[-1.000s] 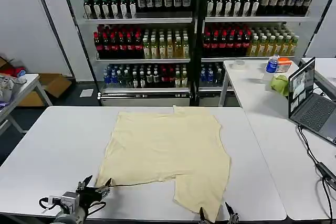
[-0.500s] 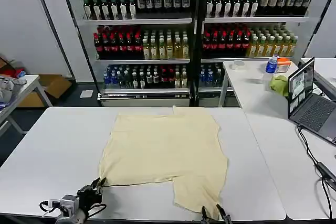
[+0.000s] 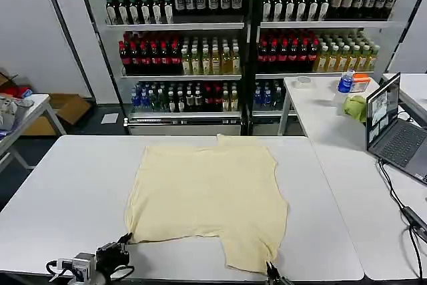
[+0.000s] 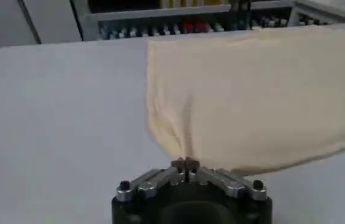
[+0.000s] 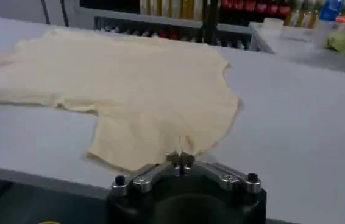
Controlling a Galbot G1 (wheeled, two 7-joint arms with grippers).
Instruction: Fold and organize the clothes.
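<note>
white table (image 3: 67, 191), pale cream-yellow garment (image 3: 210, 195) spread flat across its middle

Colours for you: the clothes (image 3: 210, 201) are one plain pale cream-yellow piece, no print, on a plain white table (image 3: 67, 191). Left gripper (image 4: 186, 163) and right gripper (image 5: 181, 158) have black bodies with bare silver metal fingers. Far right, the side table (image 3: 320, 108) is white too, with a yellow-green cloth lump (image 3: 356, 107), a blue bottle (image 3: 345, 83) and a dark grey laptop (image 3: 395, 128). Far shelves (image 3: 180, 26): dark, red and yellow-green bottle rows.
</note>
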